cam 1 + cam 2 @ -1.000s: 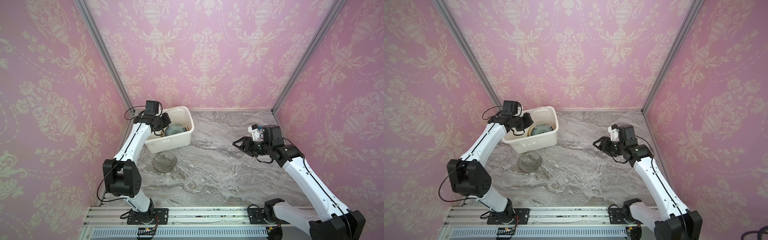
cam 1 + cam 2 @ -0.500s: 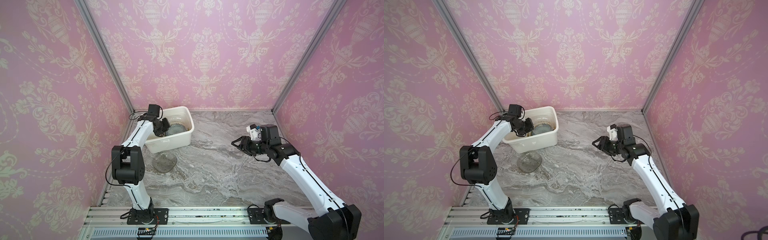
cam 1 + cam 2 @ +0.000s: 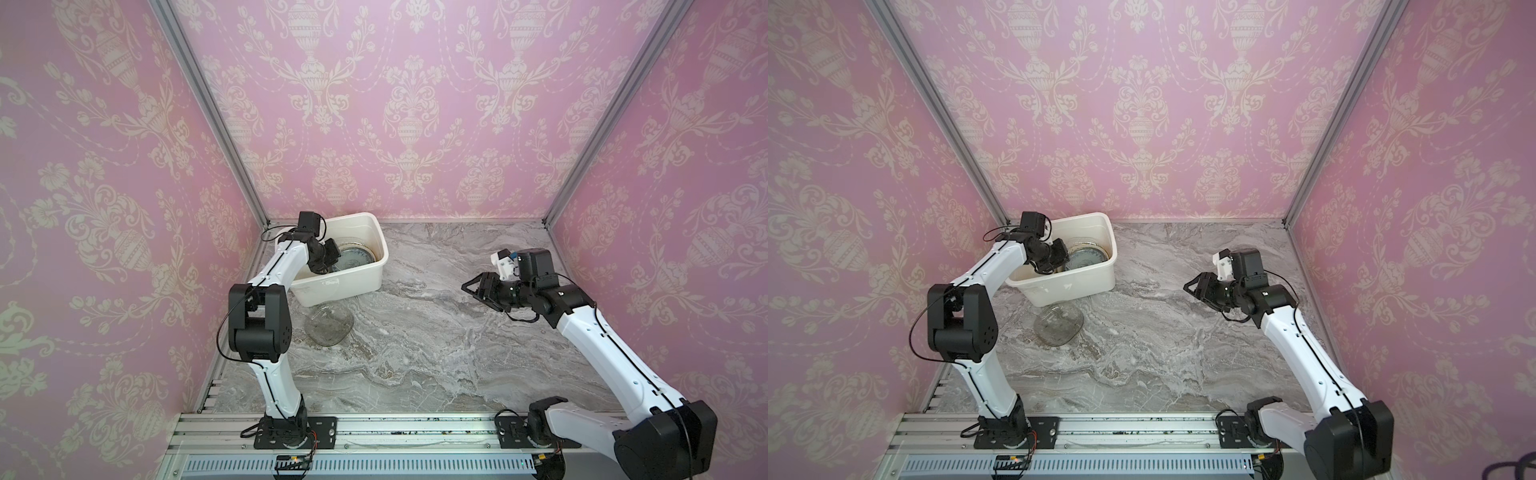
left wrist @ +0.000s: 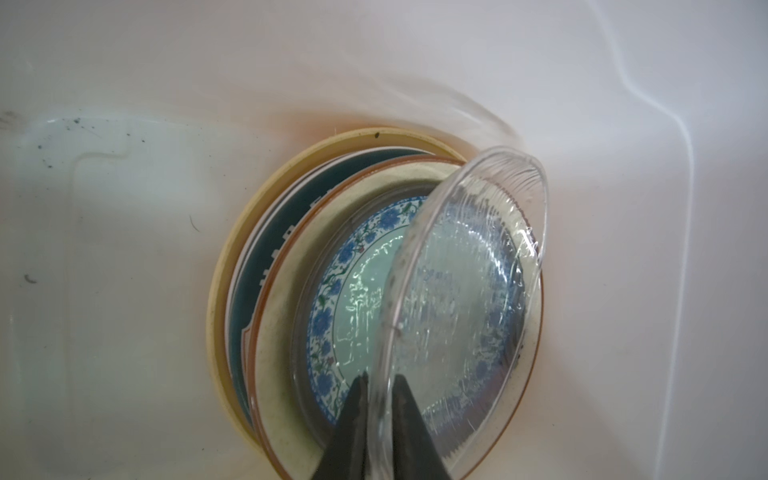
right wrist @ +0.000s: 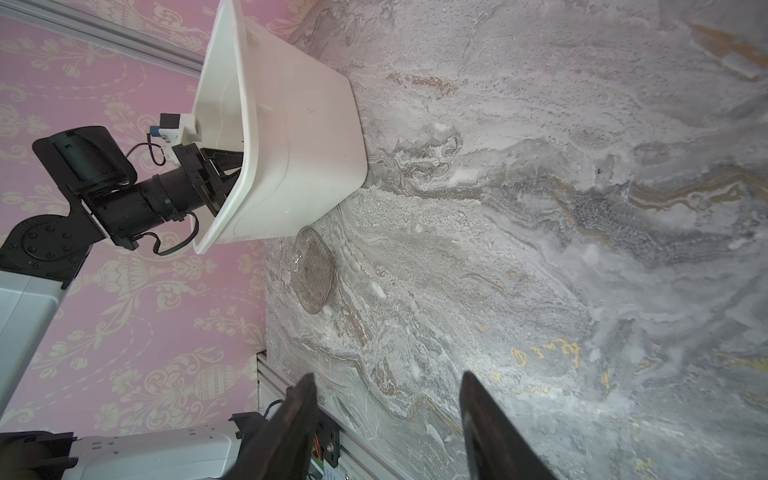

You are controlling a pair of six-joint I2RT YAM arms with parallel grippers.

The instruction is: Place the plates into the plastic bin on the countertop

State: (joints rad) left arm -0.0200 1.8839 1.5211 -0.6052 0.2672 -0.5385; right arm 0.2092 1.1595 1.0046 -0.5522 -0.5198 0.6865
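The grey marbled countertop [image 3: 436, 332] carries everything. The white bin [image 3: 336, 286] sits in its far left corner, deep and wider than any plate, so plates can be lowered in flat.

On the floor of the bin lies a stack of plates [image 4: 282, 291], each plate nested in the one below. A cream one is lowest, then a white one with a dark band, a cream one with a brown rim, and a blue-flowered one near the top. The stack sits hard against one wall of the bin.

Over the stack a clear glass plate [image 4: 469, 291] is held steeply tilted. Its far edge is close to the bin wall, and I judge it is being laid onto the pile. It is ribbed and shiny, and the flowered pattern shows through it.

A second glass plate [image 3: 329, 328] of the same kind lies flat on the countertop just in front of the bin, near the left edge. It looks to be the last one outside the bin.

The left gripper [image 4: 380, 378] reaches down inside the bin. Its jaws are almost closed, with the tilted plate's rim between them. Holding by the thin rim keeps the fingers clear of the stack.

The right gripper [image 5: 388, 376] hovers over the right side of the countertop, well apart from the bin. Its jaws are spread and hold nothing.
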